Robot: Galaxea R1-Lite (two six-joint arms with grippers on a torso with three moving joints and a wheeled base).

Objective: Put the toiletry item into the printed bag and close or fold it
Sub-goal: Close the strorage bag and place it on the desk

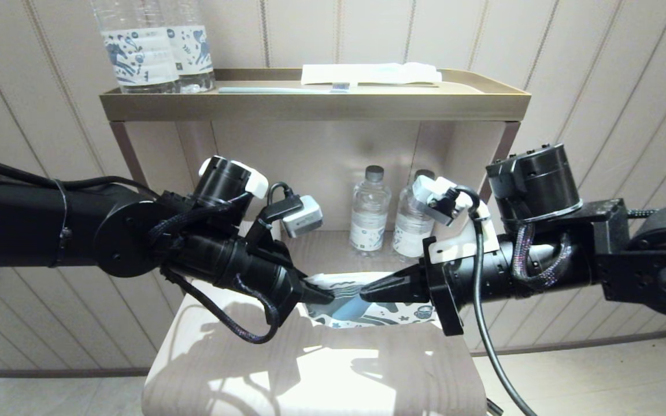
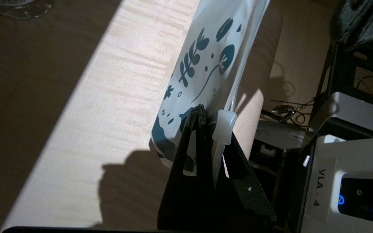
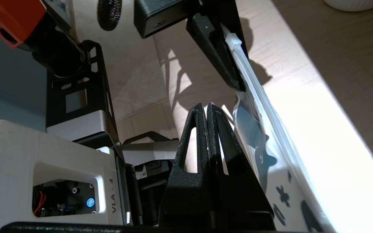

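Left pincer (image 1: 324, 296) clamps the soft white blue-printed bag (image 1: 367, 309) at its zip-slider corner, above the pale wooden table (image 1: 310, 370); right pincer (image 1: 367, 293), closed, empty, beside it; toiletry item unseen; weak corner grip risks slippage.

Printed bag (image 1: 367, 306) partly behind grippers

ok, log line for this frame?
left gripper: shut on bag, at slider | right gripper: shut, beside bag, grip unclear | bag: held above table | toiletry item: not visible
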